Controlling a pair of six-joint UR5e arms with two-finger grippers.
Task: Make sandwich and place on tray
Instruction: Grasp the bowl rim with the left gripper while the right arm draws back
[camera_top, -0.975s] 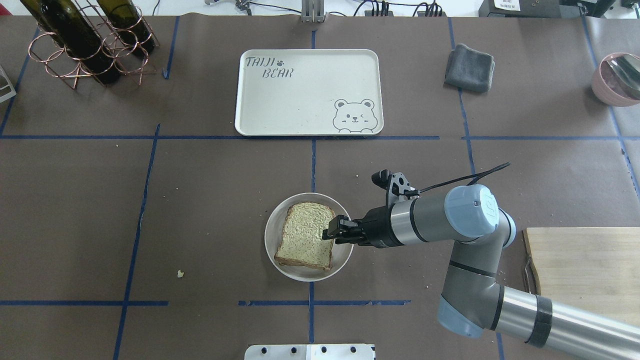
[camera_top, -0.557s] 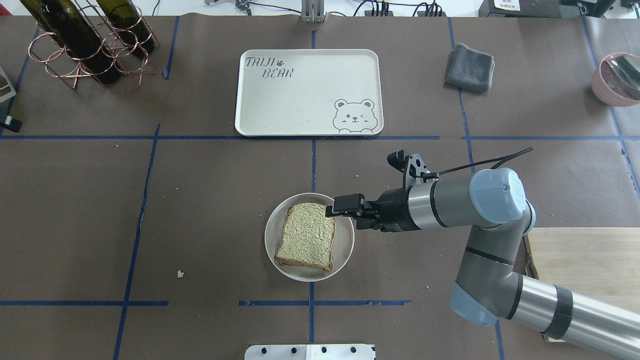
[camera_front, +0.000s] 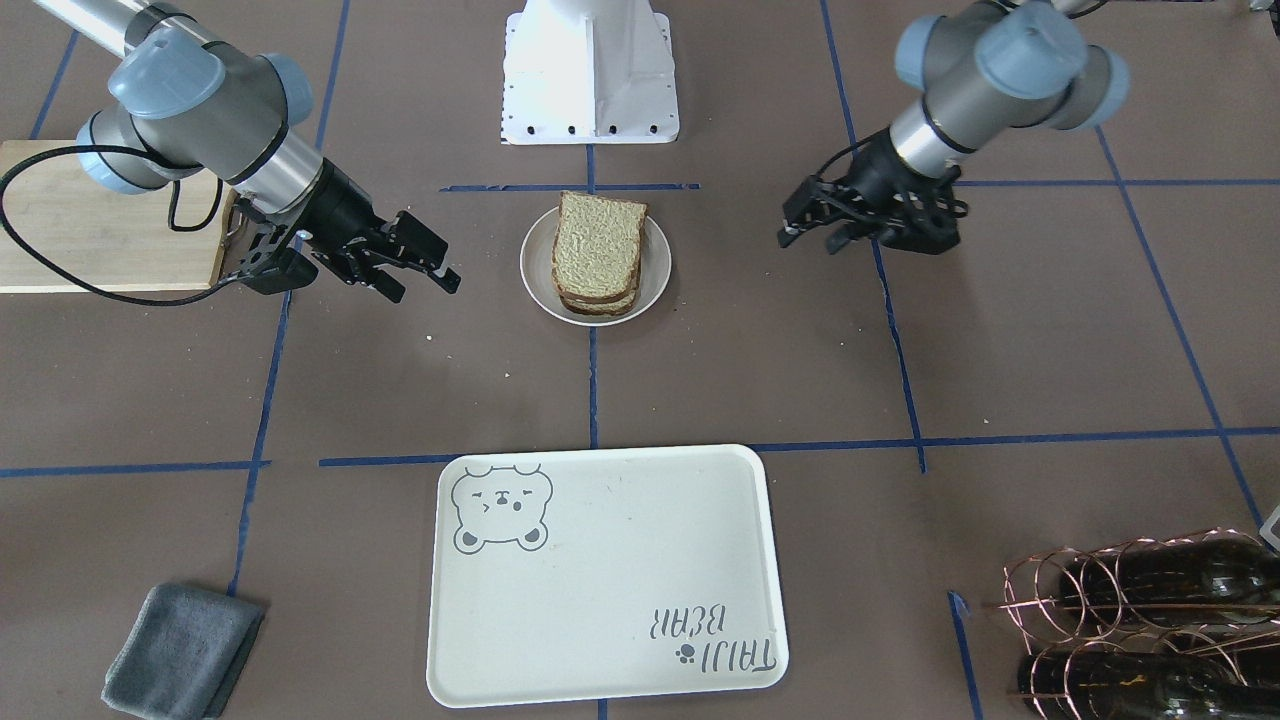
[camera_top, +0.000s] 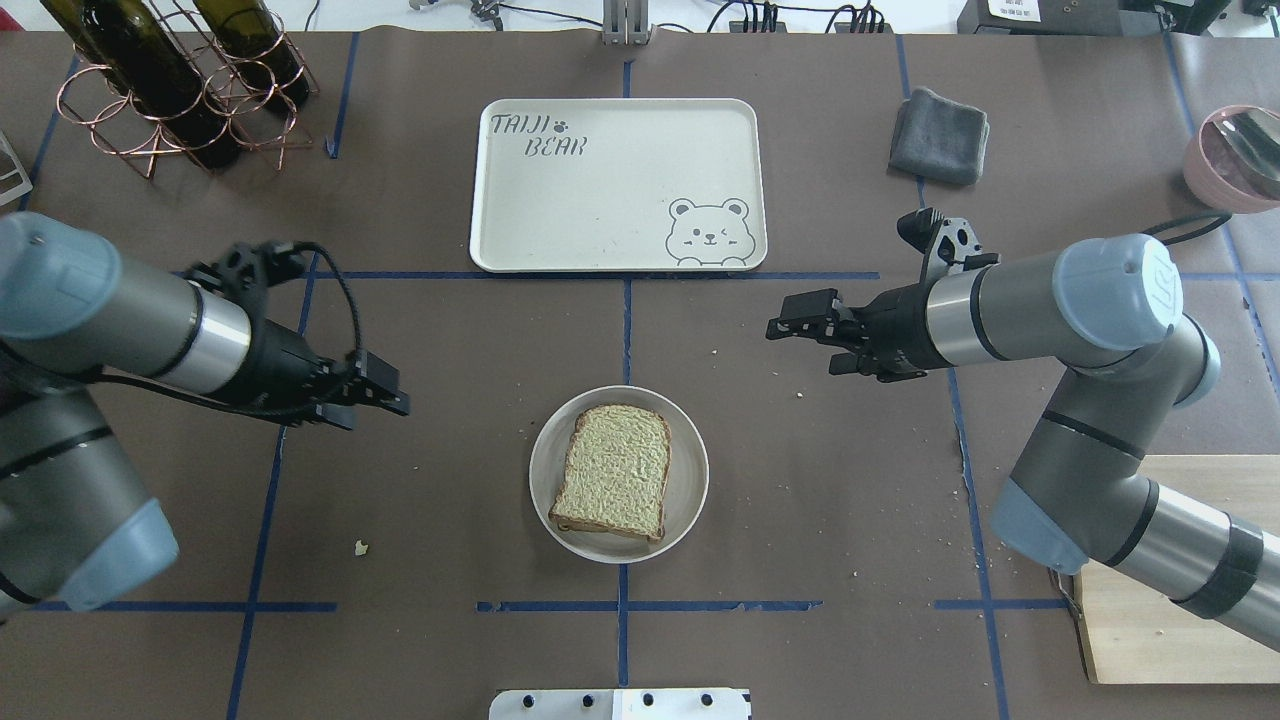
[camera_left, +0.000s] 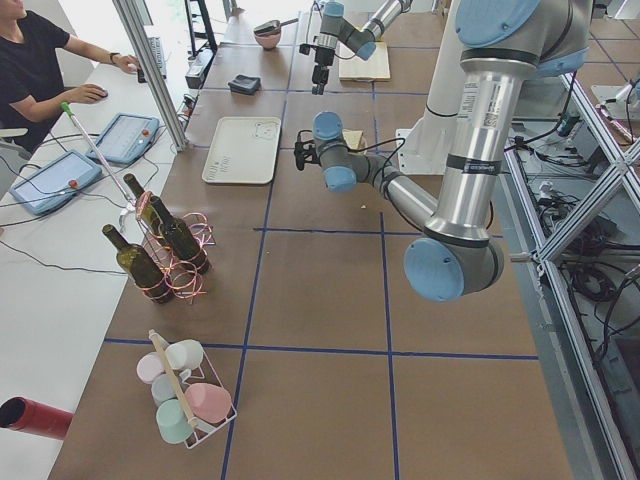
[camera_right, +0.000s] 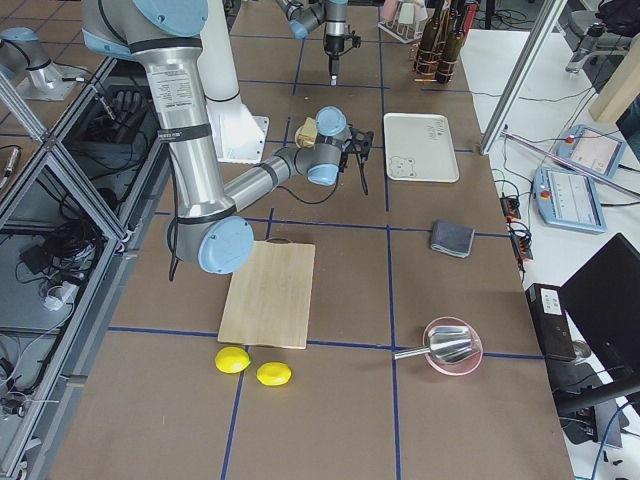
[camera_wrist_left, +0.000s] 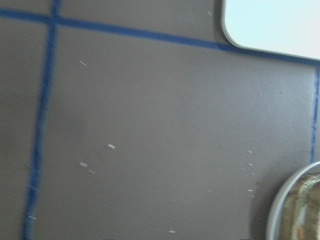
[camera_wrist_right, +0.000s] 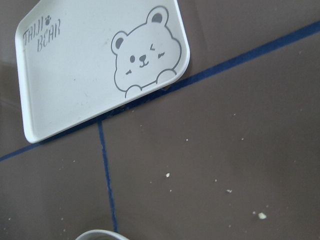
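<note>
The sandwich (camera_top: 612, 472), pale speckled bread with brown crust, lies on a small round whitish plate (camera_top: 690, 470) at the table's near middle; the egg is hidden between the slices. It also shows in the front-facing view (camera_front: 598, 248). The cream tray (camera_top: 610, 185) with the bear drawing lies bare beyond it. My left gripper (camera_top: 388, 388) is open and empty, left of the plate and apart from it. My right gripper (camera_top: 795, 318) is open and empty, to the right of the plate and farther back. The right wrist view shows the tray (camera_wrist_right: 90, 65).
A grey folded cloth (camera_top: 938, 135) lies right of the tray. Wine bottles in a copper wire rack (camera_top: 180, 90) stand at the far left. A pink bowl (camera_top: 1235, 155) is at the far right. A wooden cutting board (camera_top: 1180, 530) lies under my right arm.
My right gripper has left the sandwich and moved right and toward the tray, empty. My left arm has come into view from the left. The sandwich has not moved.
</note>
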